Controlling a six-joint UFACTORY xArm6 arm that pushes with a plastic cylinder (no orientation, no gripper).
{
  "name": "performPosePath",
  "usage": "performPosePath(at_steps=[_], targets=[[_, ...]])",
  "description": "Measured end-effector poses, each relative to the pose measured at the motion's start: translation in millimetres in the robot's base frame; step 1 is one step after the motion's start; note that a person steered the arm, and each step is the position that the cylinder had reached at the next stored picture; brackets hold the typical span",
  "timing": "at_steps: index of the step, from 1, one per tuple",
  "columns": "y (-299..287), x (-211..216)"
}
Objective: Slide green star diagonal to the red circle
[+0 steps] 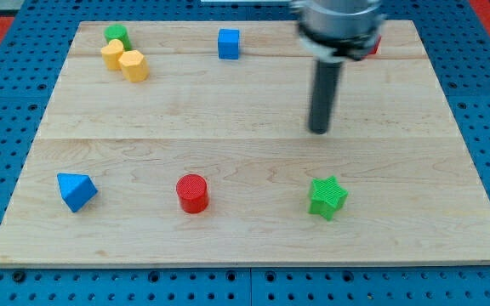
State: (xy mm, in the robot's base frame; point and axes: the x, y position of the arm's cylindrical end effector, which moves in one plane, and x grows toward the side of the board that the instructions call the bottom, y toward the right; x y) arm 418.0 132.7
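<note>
The green star (pixel 327 197) lies on the wooden board at the view's lower right of centre. The red circle (pixel 192 193), a short cylinder, stands to its left at about the same height in the view. My tip (pixel 319 130) is the end of the dark rod that comes down from the view's top. It stands above the green star in the view, a clear gap away, touching no block.
A blue triangular block (pixel 76 190) lies at the lower left. Two yellow blocks (pixel 125 60) and a green round block (pixel 116 36) cluster at the top left. A blue cube (pixel 229 43) sits top centre. A red block (pixel 373 45) is partly hidden behind the arm.
</note>
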Motion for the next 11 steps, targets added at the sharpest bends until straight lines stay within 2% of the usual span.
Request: performPosePath(at_steps=[1,2,3,5,6,7,8,9,10,11], targets=[[50,39],[72,100],[31,135],[-77,92],[-45,141],[-78,116],[-133,118],[-133,149],[-157,121],[-173,55]])
